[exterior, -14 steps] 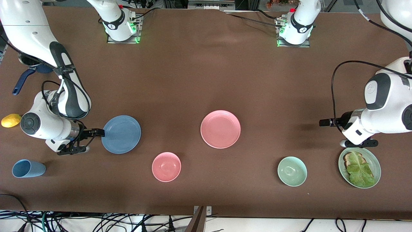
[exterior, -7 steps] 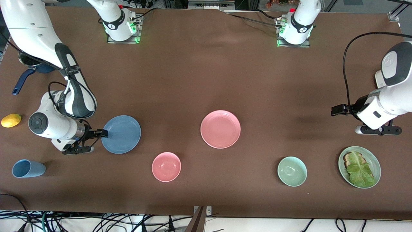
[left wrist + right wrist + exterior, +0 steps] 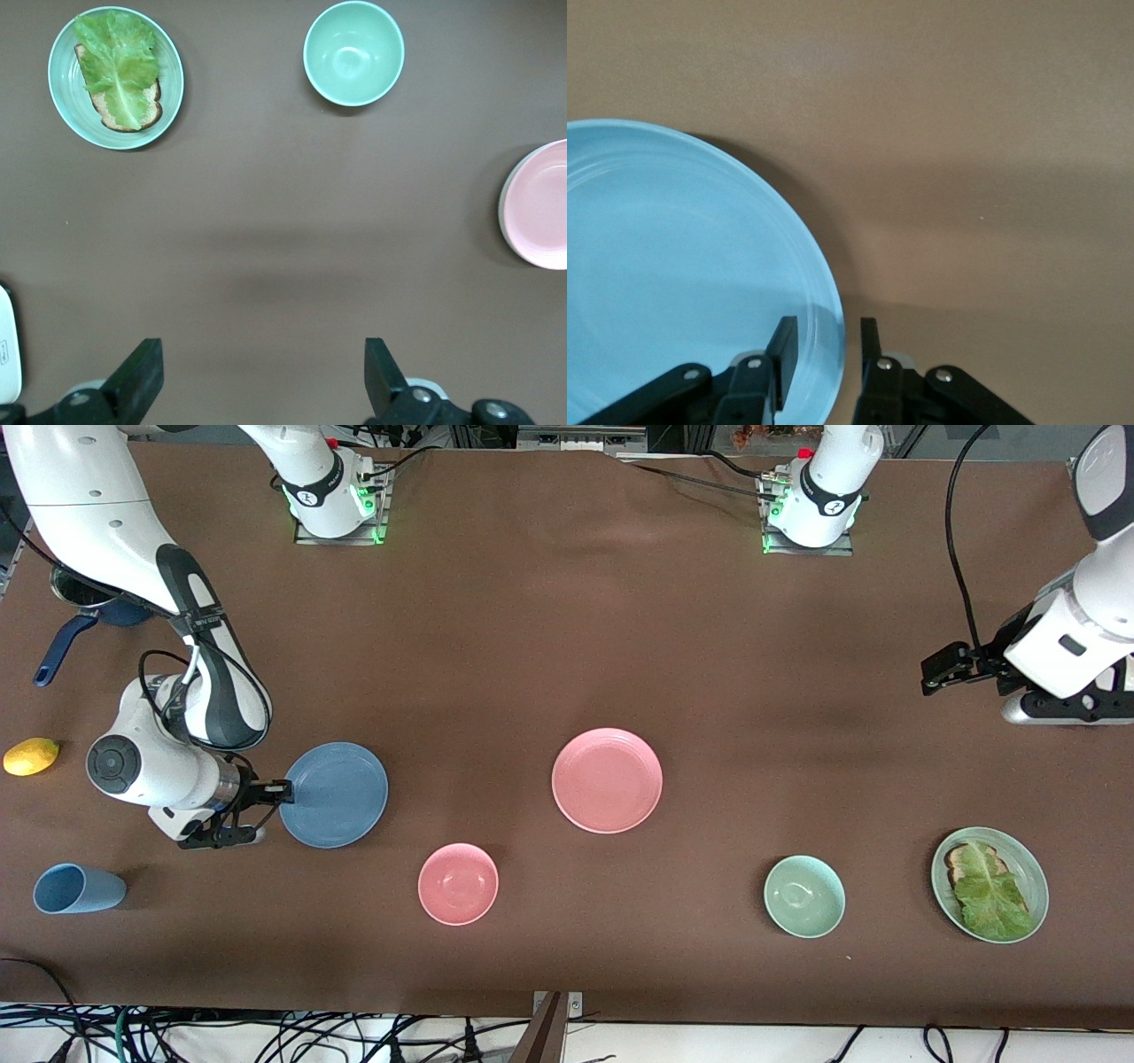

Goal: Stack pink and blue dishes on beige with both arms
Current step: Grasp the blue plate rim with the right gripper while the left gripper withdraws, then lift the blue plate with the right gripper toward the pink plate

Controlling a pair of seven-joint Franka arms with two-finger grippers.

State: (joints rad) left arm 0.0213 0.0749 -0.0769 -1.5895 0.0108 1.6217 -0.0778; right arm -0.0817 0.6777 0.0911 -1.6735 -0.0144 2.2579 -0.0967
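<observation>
The blue plate (image 3: 334, 794) lies flat on the table toward the right arm's end. My right gripper (image 3: 285, 788) is down at its edge and closing. One finger is over the plate's inside and the other is outside the rim (image 3: 824, 292), with a small gap showing. The pink plate (image 3: 607, 780) lies near the table's middle and shows partly in the left wrist view (image 3: 540, 205). My left gripper (image 3: 932, 676) hangs open and empty in the air at the left arm's end (image 3: 261, 347). No beige plate is in view.
A pink bowl (image 3: 458, 883) and a green bowl (image 3: 804, 895) stand nearer the front camera. A pale green plate (image 3: 1038, 872) holds toast and lettuce. A blue cup (image 3: 78, 888), a lemon (image 3: 31, 755) and a blue-handled pot (image 3: 66, 642) are at the right arm's end.
My left arm rose and drew away from the green plate with toast. My right gripper began closing on the blue plate's rim.
</observation>
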